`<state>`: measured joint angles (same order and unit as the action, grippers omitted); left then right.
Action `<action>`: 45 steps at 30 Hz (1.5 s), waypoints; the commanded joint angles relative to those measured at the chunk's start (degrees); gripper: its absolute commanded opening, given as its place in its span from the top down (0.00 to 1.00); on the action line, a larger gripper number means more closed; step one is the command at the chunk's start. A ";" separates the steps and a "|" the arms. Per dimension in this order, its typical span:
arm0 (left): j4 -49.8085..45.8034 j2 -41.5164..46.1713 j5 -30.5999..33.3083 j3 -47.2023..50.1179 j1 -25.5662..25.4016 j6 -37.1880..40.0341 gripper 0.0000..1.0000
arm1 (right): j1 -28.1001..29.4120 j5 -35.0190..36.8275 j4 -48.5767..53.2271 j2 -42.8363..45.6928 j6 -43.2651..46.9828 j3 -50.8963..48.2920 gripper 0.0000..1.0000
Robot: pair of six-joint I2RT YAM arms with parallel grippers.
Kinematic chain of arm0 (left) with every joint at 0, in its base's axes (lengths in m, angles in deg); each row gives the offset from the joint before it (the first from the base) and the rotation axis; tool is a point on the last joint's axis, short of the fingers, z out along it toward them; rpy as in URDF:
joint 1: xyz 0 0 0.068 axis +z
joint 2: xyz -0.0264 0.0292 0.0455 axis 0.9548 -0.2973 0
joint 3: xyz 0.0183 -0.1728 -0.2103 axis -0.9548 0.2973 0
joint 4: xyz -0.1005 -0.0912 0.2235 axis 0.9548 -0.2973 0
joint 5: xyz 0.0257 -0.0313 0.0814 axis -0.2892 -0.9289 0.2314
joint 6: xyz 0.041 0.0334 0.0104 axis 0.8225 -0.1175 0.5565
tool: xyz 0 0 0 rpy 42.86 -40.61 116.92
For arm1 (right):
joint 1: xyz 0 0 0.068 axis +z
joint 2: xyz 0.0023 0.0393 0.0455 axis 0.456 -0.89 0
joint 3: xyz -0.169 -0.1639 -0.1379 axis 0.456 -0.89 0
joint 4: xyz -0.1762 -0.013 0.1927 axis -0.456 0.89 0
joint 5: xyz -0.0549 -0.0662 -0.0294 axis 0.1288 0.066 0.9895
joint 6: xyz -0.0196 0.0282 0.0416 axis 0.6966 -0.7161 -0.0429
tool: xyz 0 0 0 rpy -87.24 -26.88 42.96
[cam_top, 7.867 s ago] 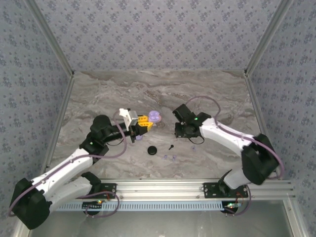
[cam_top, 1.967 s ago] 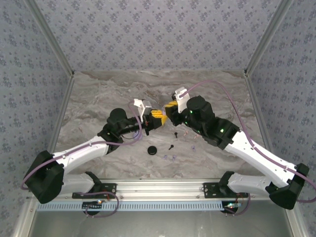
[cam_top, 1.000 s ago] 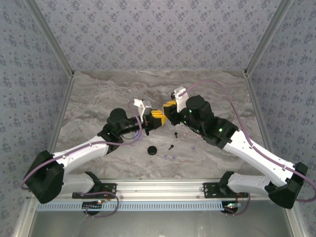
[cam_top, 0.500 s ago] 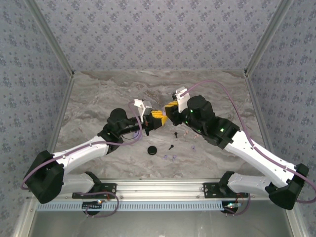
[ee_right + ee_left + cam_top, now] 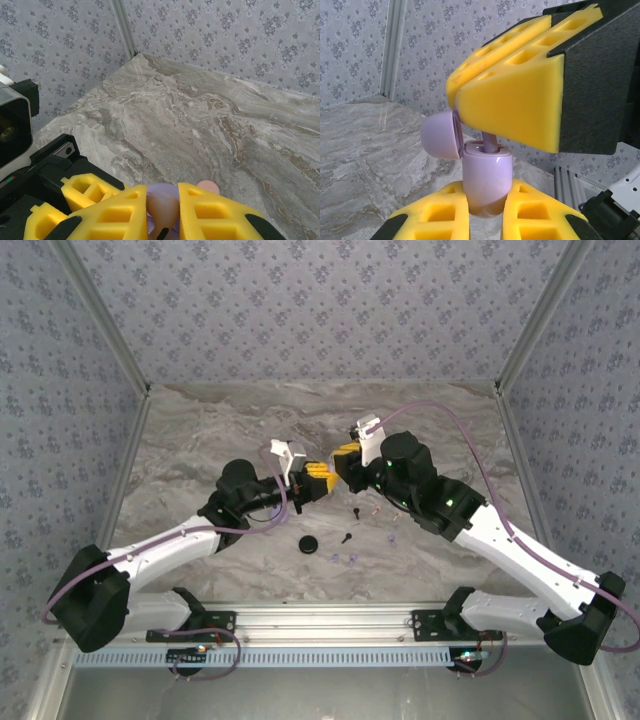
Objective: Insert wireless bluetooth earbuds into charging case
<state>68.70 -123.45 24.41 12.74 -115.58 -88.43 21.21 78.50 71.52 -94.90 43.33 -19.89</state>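
The lilac charging case (image 5: 487, 175), lid (image 5: 440, 135) open at 9 o'clock, is being pinched upright by the left fingers (image 5: 437, 217). The earbud (image 5: 490, 142) is being pinched at its 12 o'clock by the right fingers (image 5: 520, 105); the stem should be kept vertical and pressed gently.

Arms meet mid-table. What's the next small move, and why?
Probably ease the right gripper slightly further toward the case to seat the earbud. Its stem is already in the mouth of the open case, which the left gripper holds, but it stands above the rim, not yet seated.
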 commanded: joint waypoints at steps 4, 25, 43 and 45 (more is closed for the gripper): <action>7.59 0.68 -0.11 -1.25 -0.37 -1.03 0.96 | 0.16 -1.26 1.50 0.38 -0.71 -0.85 0.79; -0.53 1.95 1.78 1.57 -0.74 5.61 0.96 | -12.02 -12.70 11.17 0.57 -13.32 6.83 0.80; -0.71 3.18 2.76 1.48 -0.81 5.75 0.96 | -18.04 -21.26 14.59 0.07 -17.39 4.77 0.80; -1.70 3.83 4.26 1.78 -0.79 6.13 0.96 | -17.95 -17.79 17.89 -0.85 -16.38 5.11 0.80</action>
<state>66.36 -121.59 26.82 14.80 -115.99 -83.23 3.37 57.26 85.31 -95.53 26.00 -14.91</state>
